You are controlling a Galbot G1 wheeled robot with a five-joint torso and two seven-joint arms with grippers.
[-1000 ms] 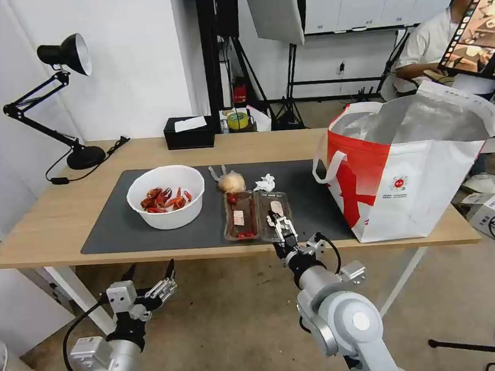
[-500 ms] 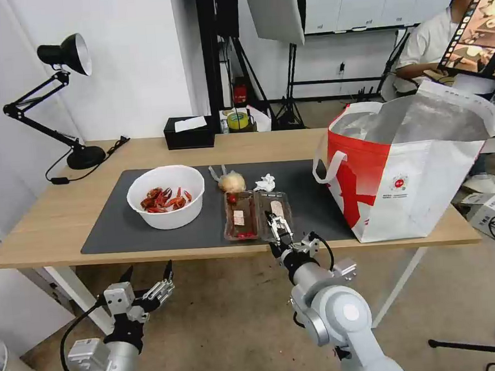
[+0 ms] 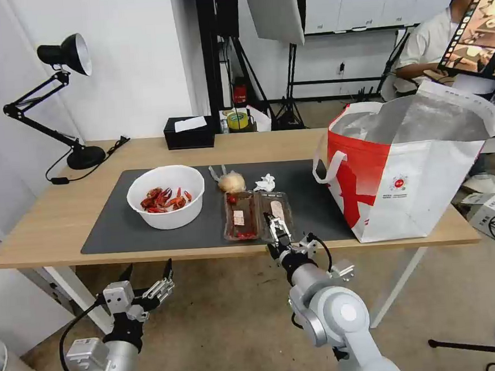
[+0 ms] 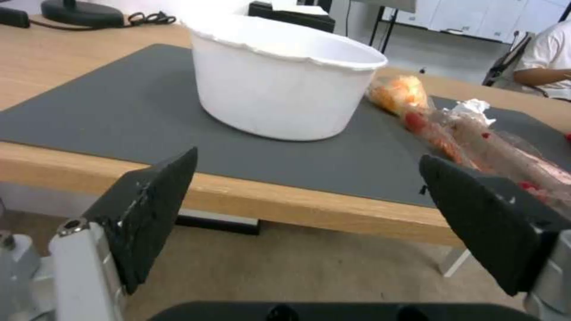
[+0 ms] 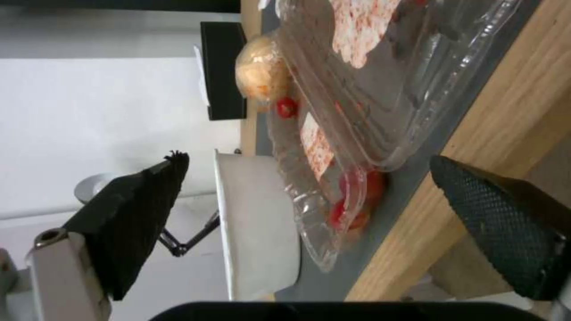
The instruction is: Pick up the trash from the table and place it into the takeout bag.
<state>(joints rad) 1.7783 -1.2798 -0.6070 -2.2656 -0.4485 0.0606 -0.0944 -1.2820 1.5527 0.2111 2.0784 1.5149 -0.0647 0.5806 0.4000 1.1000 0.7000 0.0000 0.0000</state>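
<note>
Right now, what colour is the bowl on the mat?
White; the bowl holds red shells. The head view shows it best.

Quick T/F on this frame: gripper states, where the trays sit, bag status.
1. The right gripper is open at the near end of the right-hand tray. True.
2. The left gripper is shut on the bowl. False: it is open, below the table edge, holding nothing.
3. The two trays lie side by side on the mat. True; the other tray is on the bowl's side.
4. The tissue is already in the bag. False: it lies on the mat behind the trays.
5. The bag lies flat on the floor. False: it stands upright on the table's right end.
</note>
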